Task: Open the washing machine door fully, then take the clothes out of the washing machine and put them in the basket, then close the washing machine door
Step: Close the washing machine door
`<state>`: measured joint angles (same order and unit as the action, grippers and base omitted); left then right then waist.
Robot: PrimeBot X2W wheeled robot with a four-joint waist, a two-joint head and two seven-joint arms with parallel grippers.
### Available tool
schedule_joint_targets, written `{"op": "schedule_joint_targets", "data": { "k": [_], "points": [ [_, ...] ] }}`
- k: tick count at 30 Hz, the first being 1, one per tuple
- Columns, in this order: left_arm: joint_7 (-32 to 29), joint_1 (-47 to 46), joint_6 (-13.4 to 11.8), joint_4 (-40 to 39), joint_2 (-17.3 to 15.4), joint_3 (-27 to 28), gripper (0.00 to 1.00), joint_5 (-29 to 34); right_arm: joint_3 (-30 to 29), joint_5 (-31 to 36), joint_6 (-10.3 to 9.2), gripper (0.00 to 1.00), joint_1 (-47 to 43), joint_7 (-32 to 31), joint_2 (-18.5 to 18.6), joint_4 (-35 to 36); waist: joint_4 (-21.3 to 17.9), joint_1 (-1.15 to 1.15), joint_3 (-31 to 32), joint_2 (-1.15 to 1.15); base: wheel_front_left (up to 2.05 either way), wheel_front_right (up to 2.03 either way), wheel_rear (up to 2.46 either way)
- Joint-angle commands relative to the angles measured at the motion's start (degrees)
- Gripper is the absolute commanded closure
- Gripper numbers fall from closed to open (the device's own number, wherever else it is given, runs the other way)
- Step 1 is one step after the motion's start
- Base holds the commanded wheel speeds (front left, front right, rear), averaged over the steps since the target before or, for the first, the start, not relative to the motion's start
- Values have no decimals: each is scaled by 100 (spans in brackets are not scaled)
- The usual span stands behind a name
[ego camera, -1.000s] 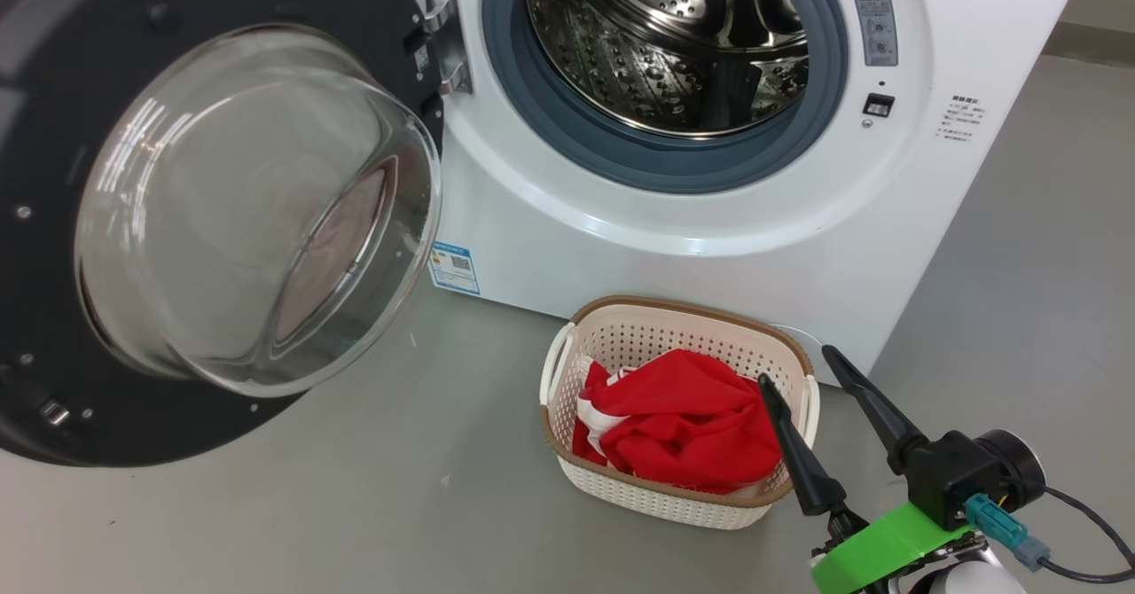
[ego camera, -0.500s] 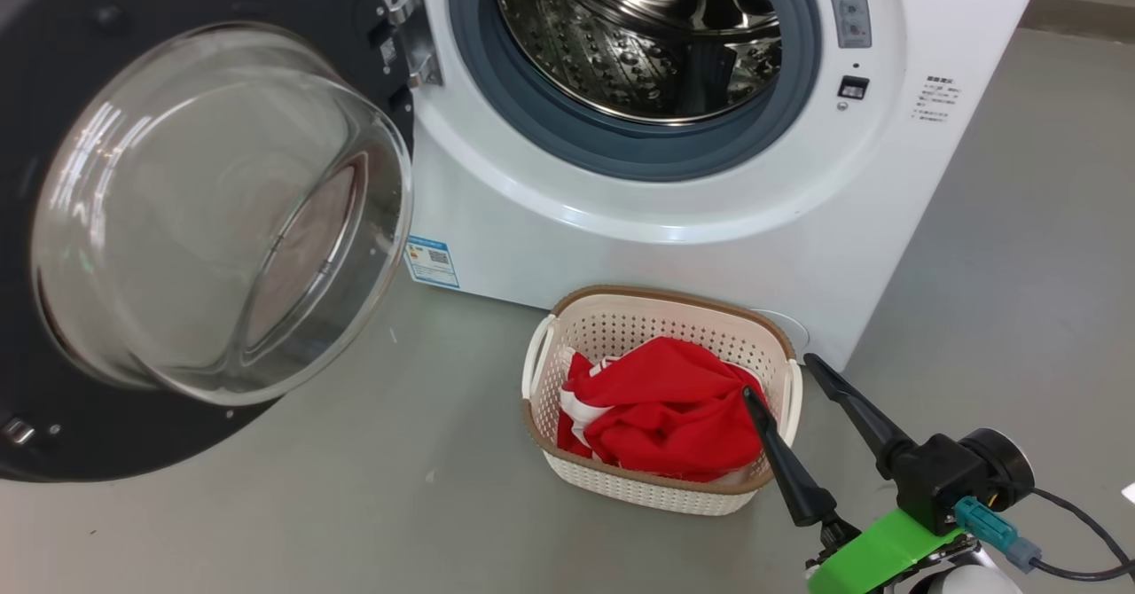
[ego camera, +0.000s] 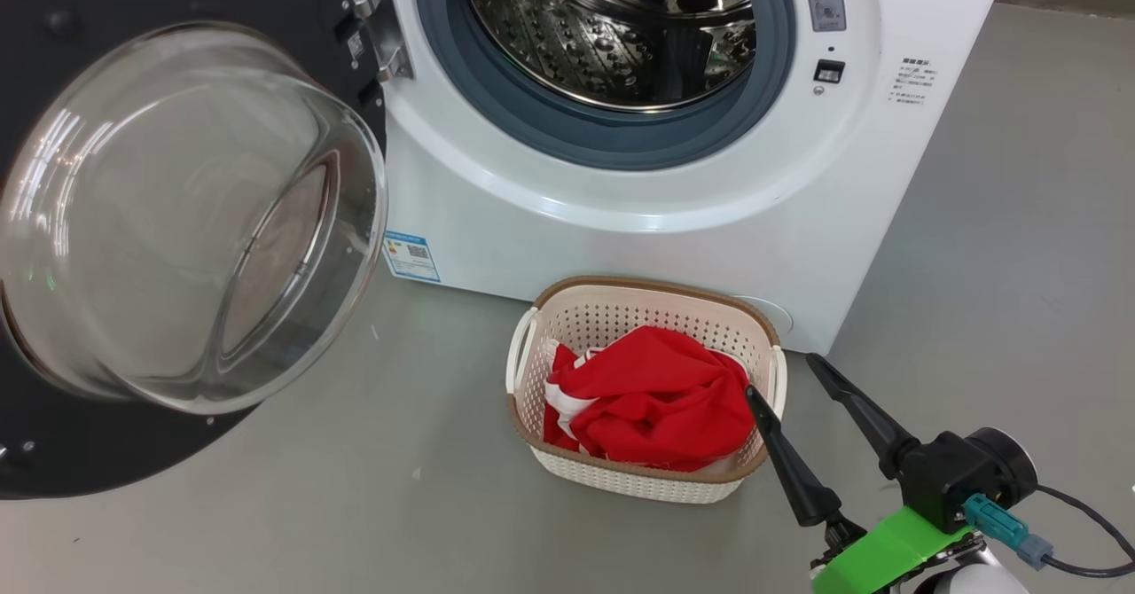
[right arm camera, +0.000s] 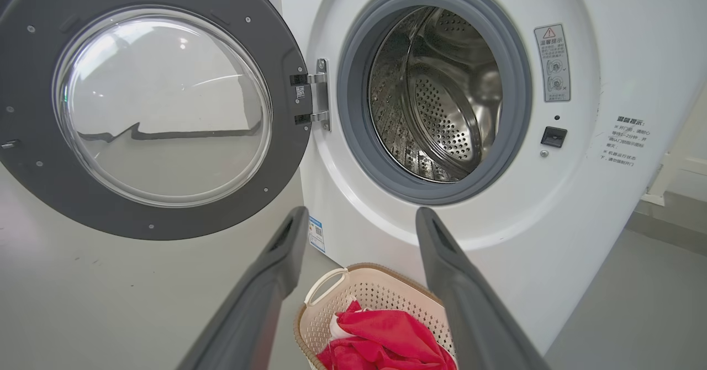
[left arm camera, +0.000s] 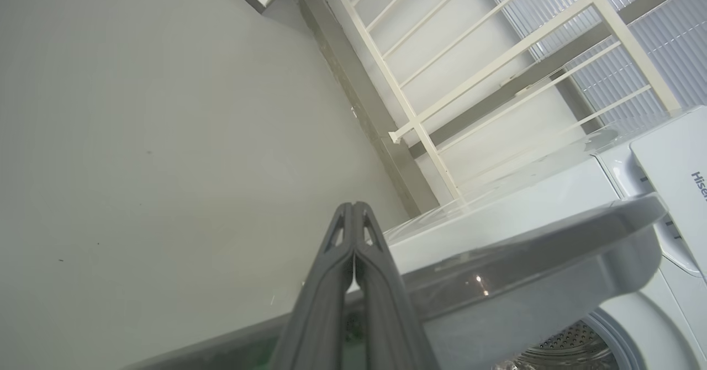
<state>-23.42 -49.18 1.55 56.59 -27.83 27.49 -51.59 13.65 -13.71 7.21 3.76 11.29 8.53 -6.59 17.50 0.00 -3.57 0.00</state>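
Since a second ago the head camera has swung, sliding the whole scene leftward in view. Red clothes (ego camera: 656, 399) lie heaped in the basket (ego camera: 656, 285) on the floor (ego camera: 355, 488) before the washing machine (ego camera: 621, 239), whose door (right arm camera: 160, 105) hangs wide open. Spread, the right pincer (ego camera: 780, 374) hovers by the basket's right rim; the left pincer (left arm camera: 353, 207) is pressed together.

Glossy door (ego camera: 191, 213), steel drum (ego camera: 603, 35), plastic basket (ego camera: 621, 480) w/ soft clothes (ego camera: 656, 399).
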Motion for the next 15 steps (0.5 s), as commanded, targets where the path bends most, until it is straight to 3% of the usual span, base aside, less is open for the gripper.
{"op": "schedule_joint_targets", "data": {
  "k": [1, 15],
  "points": [
    [-128, -93, 97, -76, -358, 40, 100, -81, 126, -84, 28, 0, 202, 9, 44, 171, 14, 0, -7, 0, 0, 0, 0],
    [-712, -31, 416, -91, -7, 196, 100, -641, 168, -248, 28, 0, 166, 27, 70, 182, 234, 0, -52, 0, 0, 0, 0]
  ]
}}
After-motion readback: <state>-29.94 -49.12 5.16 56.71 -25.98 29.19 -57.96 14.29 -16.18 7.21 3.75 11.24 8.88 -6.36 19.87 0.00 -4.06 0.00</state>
